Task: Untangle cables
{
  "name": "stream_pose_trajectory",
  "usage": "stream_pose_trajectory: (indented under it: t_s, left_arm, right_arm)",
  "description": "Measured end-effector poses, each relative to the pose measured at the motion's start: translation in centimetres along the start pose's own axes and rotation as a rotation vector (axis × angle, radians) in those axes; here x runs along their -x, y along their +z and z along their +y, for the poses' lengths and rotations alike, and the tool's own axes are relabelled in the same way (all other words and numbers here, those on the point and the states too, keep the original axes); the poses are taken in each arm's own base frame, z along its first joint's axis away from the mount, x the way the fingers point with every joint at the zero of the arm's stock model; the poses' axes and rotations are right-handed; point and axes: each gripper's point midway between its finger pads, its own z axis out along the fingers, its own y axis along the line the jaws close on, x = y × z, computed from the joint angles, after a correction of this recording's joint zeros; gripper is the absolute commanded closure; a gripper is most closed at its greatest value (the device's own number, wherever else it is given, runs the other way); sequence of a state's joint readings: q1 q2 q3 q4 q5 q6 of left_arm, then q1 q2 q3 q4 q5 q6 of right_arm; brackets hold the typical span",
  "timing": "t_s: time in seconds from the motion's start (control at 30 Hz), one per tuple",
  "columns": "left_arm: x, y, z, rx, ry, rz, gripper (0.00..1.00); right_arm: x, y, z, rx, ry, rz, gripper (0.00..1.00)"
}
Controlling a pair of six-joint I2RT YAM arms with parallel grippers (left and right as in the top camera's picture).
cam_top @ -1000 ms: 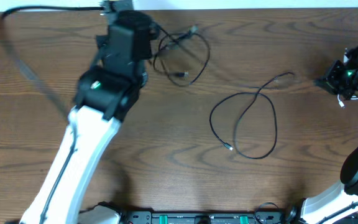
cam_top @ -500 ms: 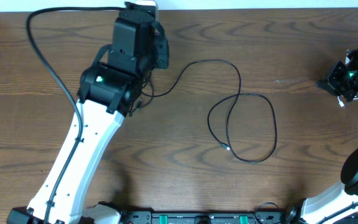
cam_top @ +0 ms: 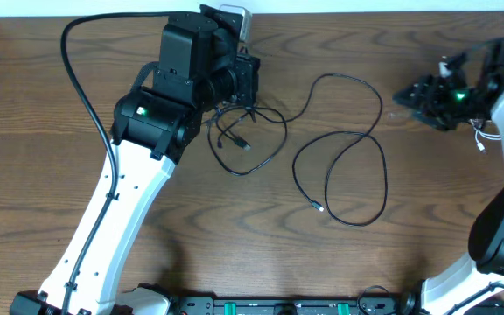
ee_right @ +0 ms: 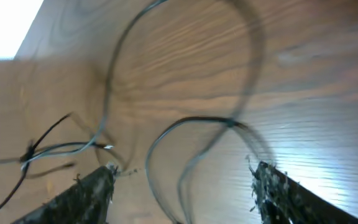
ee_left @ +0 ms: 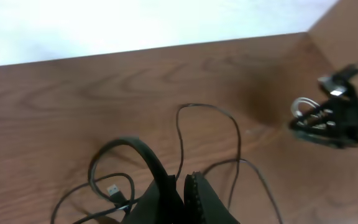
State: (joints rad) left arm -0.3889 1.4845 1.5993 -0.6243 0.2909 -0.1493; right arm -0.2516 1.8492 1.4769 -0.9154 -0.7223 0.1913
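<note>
Table (cam_top: 191,241) ends at the far side, white beyond it. L gripper (ee_left: 185,190) sits right by that edge, so there is little room behind it. L arm (cam_top: 116,206) slants across the near-left wood. Open wood: the whole near strip in front of the cables (cam_top: 355,136), plus a gap btwn them and R gripper (cam_top: 409,94) at far right. The cables are thin and black and lie mid-table, from under L gripper out to centre-right. A small coil (cam_top: 283,140) lies just near-side of L gripper, long axis approx left-right, w/ a plug (cam_top: 244,143) inside it. From there a strand arcs toward the far side and right, then drops into a big loop (cam_top: 297,171), long axis far-to-near. The strand crosses itself at the loop's far end. Its plug end (cam_top: 322,207) lies inside the loop's near part, tip toward near-right. L fingers (ee_left: 201,196) are pressed together; in the wrist view a thin strand comes out right at their tips and looks pinched. R fingers (ee_right: 95,193) are spread wide w/ nothing btwn them, over wood w/ a cable arc below, well apart from L gripper.
</note>
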Motion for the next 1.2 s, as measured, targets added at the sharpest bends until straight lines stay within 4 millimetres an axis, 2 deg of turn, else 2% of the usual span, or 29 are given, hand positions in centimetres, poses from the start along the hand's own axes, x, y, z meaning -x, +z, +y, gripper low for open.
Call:
stream_pose_trajectory:
  t_s: [0.2, 0.3, 0.4, 0.57, 0.77, 0.93, 1.0, 1.1, 1.17, 1.2]
  left_arm:
    - [-0.6, 0.0, -0.8, -0.052, -0.007, 0.029, 0.92]
    - [-2.0, 0.6, -0.6, -0.052, -0.024, 0.088, 0.92]
    - [-4.4, 2.0, 0.2, -0.033, -0.058, 0.193, 0.93]
    - [-8.1, 4.1, 1.4, 0.006, -0.144, 0.347, 0.92]
    - [-11.3, 5.0, 2.5, 0.054, -0.211, 0.475, 0.93]
    - [-14.5, 4.7, 4.9, 0.210, -0.263, 0.598, 0.92]
    - [-15.3, 4.5, 5.9, 0.271, -0.268, 0.627, 0.91]
    - [-15.8, 4.1, 6.8, 0.326, -0.263, 0.645, 0.83]
    - [-16.0, 3.8, 7.3, 0.361, -0.258, 0.651, 0.75]
    - [-16.1, 3.7, 7.6, 0.377, -0.255, 0.652, 0.66]
  right_arm:
    - [-1.8, 2.7, 4.3, 0.068, -0.134, 0.066, 0.28]
    - [-2.9, 3.9, 6.0, 0.084, -0.196, 0.097, 0.30]
    - [-3.7, 4.9, 7.1, 0.082, -0.244, 0.115, 0.32]
    - [-4.2, 5.8, 8.0, 0.076, -0.295, 0.121, 0.41]
    - [-4.1, 6.3, 8.3, 0.057, -0.332, 0.106, 0.34]
    - [-4.1, 6.5, 8.3, 0.042, -0.342, 0.105, 0.32]
    - [-4.2, 6.6, 8.4, 0.039, -0.344, 0.105, 0.32]
    - [-4.3, 6.7, 8.5, 0.038, -0.348, 0.108, 0.32]
    - [-4.5, 6.8, 8.6, 0.040, -0.352, 0.112, 0.32]
    - [-4.6, 6.9, 8.8, 0.040, -0.356, 0.115, 0.31]
